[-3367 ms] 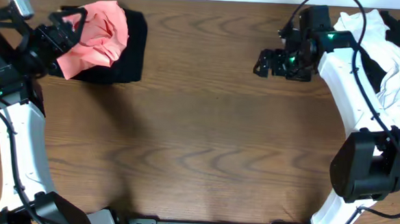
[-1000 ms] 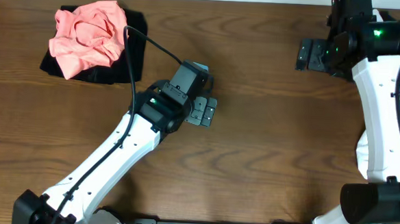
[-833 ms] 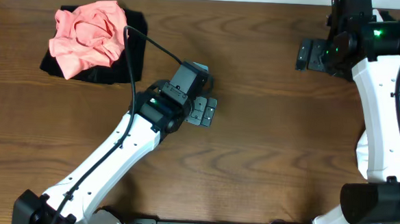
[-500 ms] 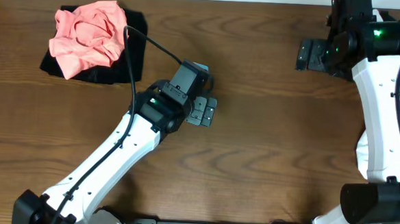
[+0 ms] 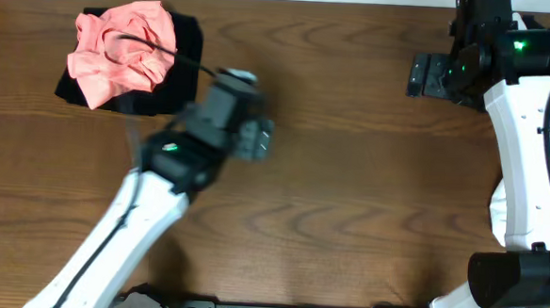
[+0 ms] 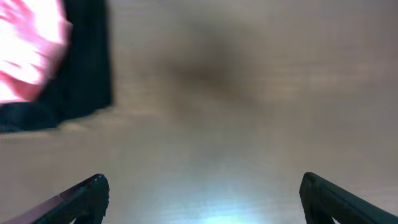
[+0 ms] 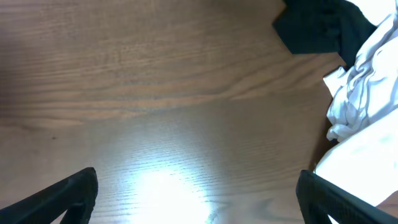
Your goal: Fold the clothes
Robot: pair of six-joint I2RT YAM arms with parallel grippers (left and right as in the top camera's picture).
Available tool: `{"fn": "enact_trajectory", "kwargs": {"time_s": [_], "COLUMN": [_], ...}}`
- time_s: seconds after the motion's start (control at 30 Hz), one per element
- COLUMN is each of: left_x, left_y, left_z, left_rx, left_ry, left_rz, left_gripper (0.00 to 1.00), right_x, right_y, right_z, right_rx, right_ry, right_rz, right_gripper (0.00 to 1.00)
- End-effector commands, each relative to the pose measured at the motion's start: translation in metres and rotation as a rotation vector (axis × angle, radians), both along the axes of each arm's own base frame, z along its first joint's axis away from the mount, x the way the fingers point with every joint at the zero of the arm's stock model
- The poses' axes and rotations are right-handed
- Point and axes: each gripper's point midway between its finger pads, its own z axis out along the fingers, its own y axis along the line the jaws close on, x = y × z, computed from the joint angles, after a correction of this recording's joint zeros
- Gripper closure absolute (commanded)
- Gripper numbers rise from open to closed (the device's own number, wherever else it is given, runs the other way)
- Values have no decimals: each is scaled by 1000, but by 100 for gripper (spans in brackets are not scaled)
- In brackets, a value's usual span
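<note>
A crumpled pink garment (image 5: 120, 50) lies on a folded black garment (image 5: 178, 69) at the table's far left. It also shows blurred in the left wrist view: pink (image 6: 31, 56) on black (image 6: 84, 68). My left gripper (image 5: 255, 140) is open and empty over bare wood to the right of that pile; its fingers (image 6: 81, 198) stand wide apart. My right gripper (image 5: 428, 77) is open and empty over bare wood at the far right. A white garment (image 7: 367, 81) and a black one (image 7: 314, 28) lie just to its right.
The wooden table (image 5: 348, 196) fills the views. The left arm crosses the left half of the table from the front edge. The right arm (image 5: 529, 158) runs along the right edge and hides most of the white clothes in the overhead view.
My left arm has swung left and toward the back, closer to the pink and black pile, and is blurred by motion. The right arm moved earlier and is now still.
</note>
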Motion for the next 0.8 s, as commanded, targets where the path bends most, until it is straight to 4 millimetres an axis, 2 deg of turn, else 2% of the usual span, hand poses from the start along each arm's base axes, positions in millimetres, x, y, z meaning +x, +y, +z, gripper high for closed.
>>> {"fn": "enact_trajectory", "kwargs": {"time_s": [0.0,0.17,0.3,0.4,0.6,0.77], "left_x": [10,18,8,-8,-48,-71], "left_y": [37,71,97,110,127,131], "left_z": [37,87,98,87,36,3], "left_rx": [-59,-141,-140,-134,-151,-162], "left_ry": [-125,-378,-556,-663,-798,-892], "left_rz": [63,-13,44,76,138,156], "left_gripper": [2,2,2,2,2,2], "right_x": [1,1,1,1,1,1], "right_y": [-6,-6,-6,-6,-6,-6], "right_z": [3,3,3,3,3,3], "right_rx": [-25,-24,-25,-25,-25,-25], "right_ry": [-6,-6,-6,-6,-6,-6], "right_rz": [1,0,1,1,1,1], "right_gripper": [1,1,1,1,1,1]}}
